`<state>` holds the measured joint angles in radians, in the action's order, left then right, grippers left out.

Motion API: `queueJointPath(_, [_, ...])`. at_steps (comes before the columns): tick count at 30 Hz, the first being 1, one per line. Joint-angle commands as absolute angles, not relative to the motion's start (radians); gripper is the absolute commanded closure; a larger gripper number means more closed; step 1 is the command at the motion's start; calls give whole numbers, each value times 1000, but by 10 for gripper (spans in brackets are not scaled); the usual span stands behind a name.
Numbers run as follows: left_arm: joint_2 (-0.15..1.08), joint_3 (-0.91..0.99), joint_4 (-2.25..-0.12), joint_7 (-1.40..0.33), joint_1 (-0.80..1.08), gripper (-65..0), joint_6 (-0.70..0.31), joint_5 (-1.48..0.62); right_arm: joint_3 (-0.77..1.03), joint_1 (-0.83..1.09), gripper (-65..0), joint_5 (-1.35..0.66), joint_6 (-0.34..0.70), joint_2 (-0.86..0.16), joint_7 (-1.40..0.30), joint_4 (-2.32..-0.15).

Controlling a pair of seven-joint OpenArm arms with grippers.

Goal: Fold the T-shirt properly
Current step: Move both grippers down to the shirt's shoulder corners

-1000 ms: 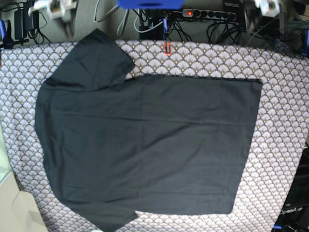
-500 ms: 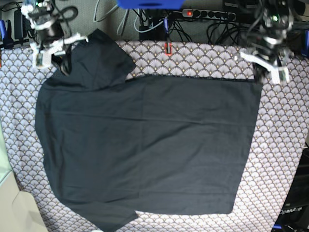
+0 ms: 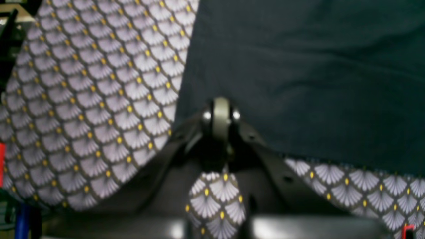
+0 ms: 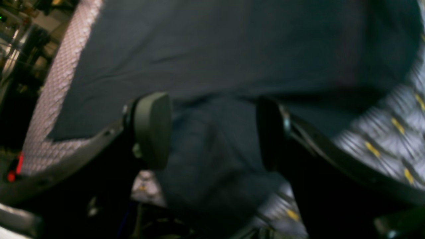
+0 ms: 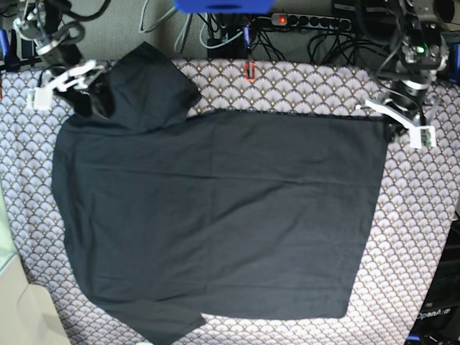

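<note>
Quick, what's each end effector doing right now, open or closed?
Left end effector: closed at the T-shirt hem corner; grip unclear.
Right end effector: open, hovering well above the sleeve.

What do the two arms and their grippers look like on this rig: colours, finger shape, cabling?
Both arms are black with loose black cables, ending in white finger brackets, as on the left gripper and right gripper. Up close, the right gripper's pads are rounded and dark grey-green on black linkages; the left gripper shows silvery screws beside matching pads.
</note>
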<state>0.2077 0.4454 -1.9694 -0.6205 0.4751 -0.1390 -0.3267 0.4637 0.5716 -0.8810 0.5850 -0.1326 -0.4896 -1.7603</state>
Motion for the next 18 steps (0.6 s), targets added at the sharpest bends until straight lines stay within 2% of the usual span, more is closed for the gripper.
queueJointPath(1, [217,452,-1986,-601,469,0,-142,-332,487,562,-415,-918,599,-147,-484,-1733])
queueJointPath(6, [231,453,-1986,-608,452,0,-142,-332,527,521,-414,-920,693,-143,-535,-1603])
queueJointPath(18, [231,532,-1986,-670,404,0,-142,-331,521,555,-414,-918,698,-125,-536,-1506])
